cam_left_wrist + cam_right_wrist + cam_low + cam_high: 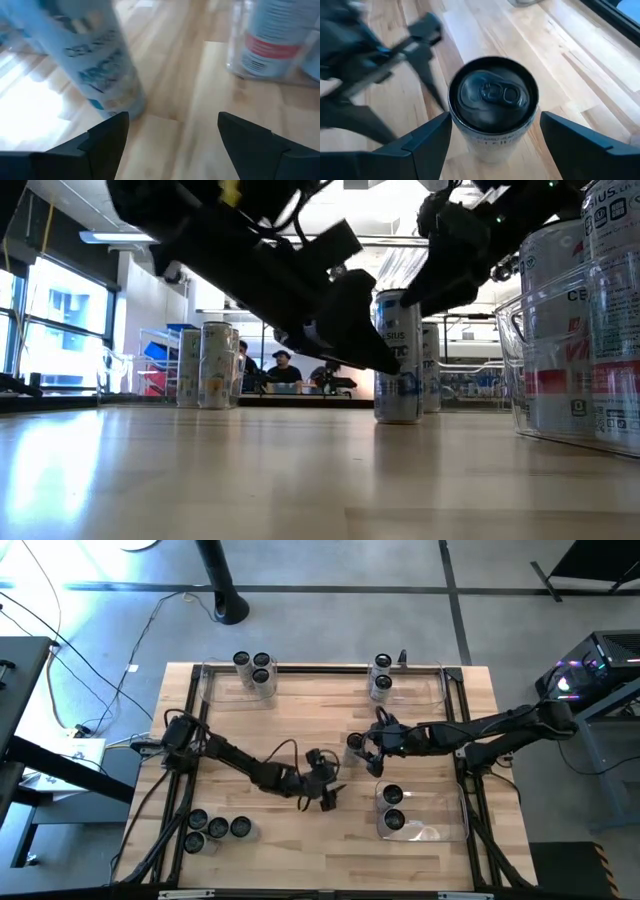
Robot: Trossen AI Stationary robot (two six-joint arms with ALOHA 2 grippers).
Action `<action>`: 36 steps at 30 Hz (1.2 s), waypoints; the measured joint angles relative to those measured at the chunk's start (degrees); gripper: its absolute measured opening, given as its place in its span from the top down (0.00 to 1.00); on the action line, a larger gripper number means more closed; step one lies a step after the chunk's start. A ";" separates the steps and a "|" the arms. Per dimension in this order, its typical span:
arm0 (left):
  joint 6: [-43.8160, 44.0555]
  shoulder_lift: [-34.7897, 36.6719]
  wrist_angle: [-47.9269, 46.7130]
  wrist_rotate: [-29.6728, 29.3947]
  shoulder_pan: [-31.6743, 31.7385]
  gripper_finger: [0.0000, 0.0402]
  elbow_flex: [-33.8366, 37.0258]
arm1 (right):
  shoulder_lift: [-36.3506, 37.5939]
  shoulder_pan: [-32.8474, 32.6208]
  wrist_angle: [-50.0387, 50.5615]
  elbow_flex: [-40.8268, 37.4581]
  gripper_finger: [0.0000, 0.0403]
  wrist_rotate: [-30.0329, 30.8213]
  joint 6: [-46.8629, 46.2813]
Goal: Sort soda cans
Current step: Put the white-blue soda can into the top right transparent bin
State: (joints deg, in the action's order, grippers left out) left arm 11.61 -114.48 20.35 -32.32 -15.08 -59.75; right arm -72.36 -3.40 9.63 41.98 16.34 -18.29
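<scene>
Right gripper [492,132] hangs spread over a lone upright soda can [354,741] mid-table, jaws straddling its top, apparently lined up for a grasp; left gripper [326,793], released and empty, waits nearby.

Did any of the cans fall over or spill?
No, nothing stands out. Every can I can see is upright, and I see no puddles on the table. One can stands alone mid-table, between the right claw's open fingers.

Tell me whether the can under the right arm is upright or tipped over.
Upright. The can stands on the table, its dark round top facing up, between the right tool's open fingers.
</scene>
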 joint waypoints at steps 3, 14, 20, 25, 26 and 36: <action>0.31 0.00 0.43 1.30 2.26 0.25 0.01 | 0.26 0.10 -0.19 0.16 0.26 1.06 -1.69; -4.71 0.00 8.74 6.81 4.70 0.25 0.01 | 0.08 0.24 -1.88 0.72 0.26 2.15 -1.76; -4.77 0.00 11.36 6.94 2.89 0.25 -0.02 | -1.48 0.33 -1.71 0.72 0.26 1.45 0.25; -4.80 0.02 12.62 6.12 1.57 0.25 -0.02 | -3.24 0.37 -2.15 0.72 0.27 1.32 1.84; -4.80 0.03 12.58 5.40 1.26 0.25 -0.02 | -3.52 0.39 -2.44 0.73 0.28 1.58 1.84; -3.52 2.94 6.83 -6.15 -2.21 0.25 -0.02 | -2.81 0.40 -7.01 0.59 0.43 0.04 5.90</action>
State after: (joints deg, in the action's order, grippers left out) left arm 8.08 -111.53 27.18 -38.48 -17.28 -59.77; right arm -75.17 -3.00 2.62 42.57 16.37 -12.39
